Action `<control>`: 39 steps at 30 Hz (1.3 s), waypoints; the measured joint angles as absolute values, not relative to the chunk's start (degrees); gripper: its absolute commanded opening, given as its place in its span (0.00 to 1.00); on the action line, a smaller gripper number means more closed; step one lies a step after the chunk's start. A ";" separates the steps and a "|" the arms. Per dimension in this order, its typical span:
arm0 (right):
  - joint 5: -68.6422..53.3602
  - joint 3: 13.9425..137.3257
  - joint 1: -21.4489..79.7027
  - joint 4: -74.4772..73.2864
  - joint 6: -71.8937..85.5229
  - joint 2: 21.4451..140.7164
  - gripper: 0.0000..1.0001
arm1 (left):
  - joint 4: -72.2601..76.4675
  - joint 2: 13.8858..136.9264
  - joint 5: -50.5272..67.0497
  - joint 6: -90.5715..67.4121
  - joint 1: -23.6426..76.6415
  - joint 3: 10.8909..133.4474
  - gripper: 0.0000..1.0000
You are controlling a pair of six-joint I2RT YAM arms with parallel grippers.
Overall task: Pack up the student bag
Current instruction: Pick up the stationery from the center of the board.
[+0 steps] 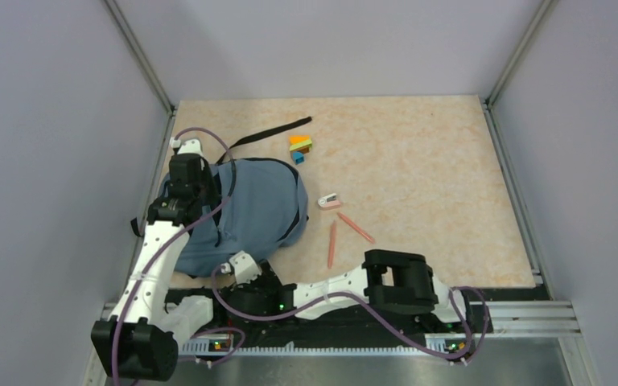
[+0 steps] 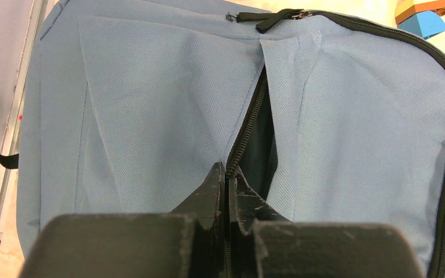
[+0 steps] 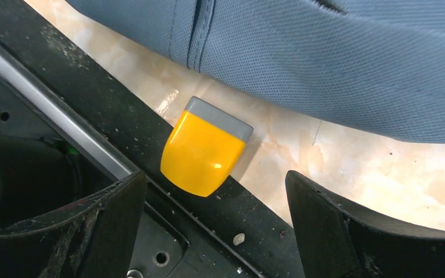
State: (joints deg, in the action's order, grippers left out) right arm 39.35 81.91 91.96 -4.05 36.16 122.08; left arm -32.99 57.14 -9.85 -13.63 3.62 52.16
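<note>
1. The student bag (image 1: pixel 249 211) lies flat at the left side of the table (image 1: pixel 434 161), close to the left wall. A zipper (image 2: pixel 254 110) on its upper face is partly parted, with dark lining showing in the gap.
2. The left gripper (image 2: pixel 227 176) is clenched, jaws pressed together at the near end of that gap. It looks to be pinching the zipper edge; no pull tab is visible at the tips.
3. The right gripper (image 3: pixel 214 185) is released, jaws wide. It hovers over a yellow grey-capped object (image 3: pixel 205 152) that sits half on the black base rail (image 3: pixel 92 110), just beside the bag's near edge.
4. Two pencils (image 1: pixel 331 244), some toy blocks (image 1: pixel 300 146) and a small white-pink item (image 1: pixel 330 201) lie to the right of the bag, none packed yet.
5. Risks, as judged:
   - The thin pinch may slip off the fabric.
   - A pull may lift the whole limp bag instead of widening the opening.
   - The glossy yellow object may skid along the rail as the jaws close.
   - A finger may strike the rail.
   - The two arms work close together, so a shifted bag could foul the right gripper.
</note>
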 measured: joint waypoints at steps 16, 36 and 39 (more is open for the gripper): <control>41.98 86.41 91.39 -8.38 34.48 126.93 0.68 | -32.99 57.10 -9.82 -13.63 3.46 52.16 0.00; 41.25 85.89 88.55 -4.03 32.69 126.96 0.41 | -32.99 57.08 -9.61 -13.63 3.46 52.16 0.00; 41.47 84.86 88.47 -2.50 32.80 126.89 0.27 | -32.99 57.08 -9.41 -13.65 3.46 52.16 0.00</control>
State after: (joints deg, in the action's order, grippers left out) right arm 41.47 84.86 88.47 -2.50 32.80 126.89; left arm -32.99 57.08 -9.41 -13.65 3.46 52.16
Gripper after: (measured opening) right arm 0.431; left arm 0.020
